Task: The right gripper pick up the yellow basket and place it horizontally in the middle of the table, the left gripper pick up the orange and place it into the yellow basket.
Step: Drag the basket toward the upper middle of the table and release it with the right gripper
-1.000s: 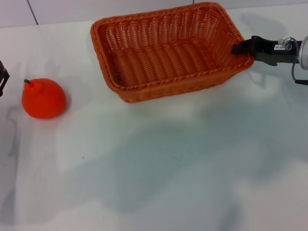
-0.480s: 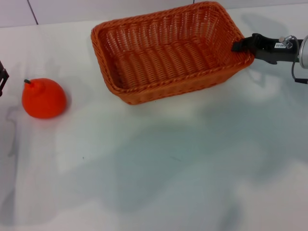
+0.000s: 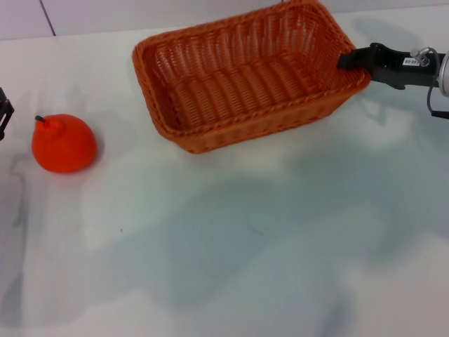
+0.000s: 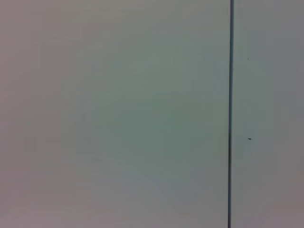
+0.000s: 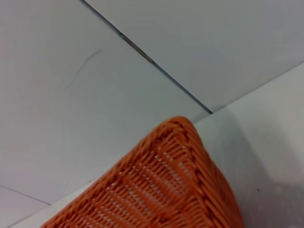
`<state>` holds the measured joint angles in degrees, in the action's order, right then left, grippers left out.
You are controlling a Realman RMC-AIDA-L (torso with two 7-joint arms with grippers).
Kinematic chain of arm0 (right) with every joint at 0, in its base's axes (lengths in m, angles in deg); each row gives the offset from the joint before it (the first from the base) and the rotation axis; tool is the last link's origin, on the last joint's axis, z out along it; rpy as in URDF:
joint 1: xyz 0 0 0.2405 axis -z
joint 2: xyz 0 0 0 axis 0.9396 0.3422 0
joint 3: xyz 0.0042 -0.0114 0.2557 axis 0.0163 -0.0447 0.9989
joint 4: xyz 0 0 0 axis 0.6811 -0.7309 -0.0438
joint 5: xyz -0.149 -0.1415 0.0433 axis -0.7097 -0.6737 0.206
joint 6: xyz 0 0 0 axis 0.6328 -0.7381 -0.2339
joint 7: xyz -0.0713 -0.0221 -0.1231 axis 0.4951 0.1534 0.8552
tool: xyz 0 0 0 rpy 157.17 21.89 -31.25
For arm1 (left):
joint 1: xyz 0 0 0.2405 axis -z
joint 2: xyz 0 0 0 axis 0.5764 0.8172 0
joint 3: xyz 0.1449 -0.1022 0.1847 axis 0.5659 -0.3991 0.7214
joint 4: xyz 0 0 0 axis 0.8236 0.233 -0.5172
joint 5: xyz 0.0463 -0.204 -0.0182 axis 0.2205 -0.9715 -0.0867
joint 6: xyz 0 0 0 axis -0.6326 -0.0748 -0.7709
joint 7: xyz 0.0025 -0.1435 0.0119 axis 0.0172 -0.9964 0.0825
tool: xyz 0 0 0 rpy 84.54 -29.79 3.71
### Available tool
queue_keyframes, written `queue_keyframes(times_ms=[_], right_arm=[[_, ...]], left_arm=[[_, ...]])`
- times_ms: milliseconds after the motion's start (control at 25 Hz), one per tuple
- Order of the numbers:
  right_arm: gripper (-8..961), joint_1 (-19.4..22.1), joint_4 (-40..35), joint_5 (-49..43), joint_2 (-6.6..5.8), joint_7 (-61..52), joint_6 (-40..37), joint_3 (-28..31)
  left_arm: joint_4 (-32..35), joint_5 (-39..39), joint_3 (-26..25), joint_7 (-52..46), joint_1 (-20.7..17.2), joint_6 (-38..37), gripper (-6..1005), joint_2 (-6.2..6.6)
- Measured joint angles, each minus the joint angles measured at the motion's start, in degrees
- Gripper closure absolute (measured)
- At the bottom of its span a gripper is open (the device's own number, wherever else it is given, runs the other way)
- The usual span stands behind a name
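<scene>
The basket (image 3: 231,88), orange-brown woven wicker, sits at the back of the table (image 3: 245,239) with its long side across, tilted with the right end raised. My right gripper (image 3: 349,61) is shut on the rim of its right short end. The right wrist view shows a corner of the basket (image 5: 156,190) close up. The orange (image 3: 63,144), with a dark stem, rests on the table at the left. Only a black sliver of my left gripper (image 3: 3,109) shows at the left edge, beside the orange and apart from it.
A white wall with dark seams (image 3: 45,17) stands behind the table. The left wrist view shows only a pale surface with one dark line (image 4: 231,114). White tabletop stretches from the basket to the front edge.
My right gripper has moved up and slightly back with the basket's right end, which has risen. The orange and the left gripper have not moved.
</scene>
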<state>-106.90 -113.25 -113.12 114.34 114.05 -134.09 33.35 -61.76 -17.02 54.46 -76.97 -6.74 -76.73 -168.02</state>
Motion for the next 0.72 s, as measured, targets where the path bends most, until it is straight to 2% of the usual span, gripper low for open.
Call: queue_keyframes(times_ms=[160, 600, 680, 720], right_arm=[[637, -0.2, 0.0, 0.2, 0.16, 0.8, 0.2, 0.2], [384, 1.3, -0.2, 4.2, 0.85, 5.6, 3.2, 0.5], [146, 2.3, -1.1, 5.2, 0.84, 6.7, 3.9, 0.9], [123, 2.9, -1.7, 5.7, 0.83, 7.3, 4.3, 1.0]], left_arm=[[0.0, 0.0, 0.0, 0.0, 0.0, 0.0, 93, 0.01], [0.0, 0.0, 0.0, -0.2, -0.1, 0.0, 94, 0.12], [0.0, 0.0, -0.1, -0.5, 0.0, 0.0, 94, 0.17], [0.0, 0.0, -0.1, -0.7, 0.1, 0.0, 94, 0.19]])
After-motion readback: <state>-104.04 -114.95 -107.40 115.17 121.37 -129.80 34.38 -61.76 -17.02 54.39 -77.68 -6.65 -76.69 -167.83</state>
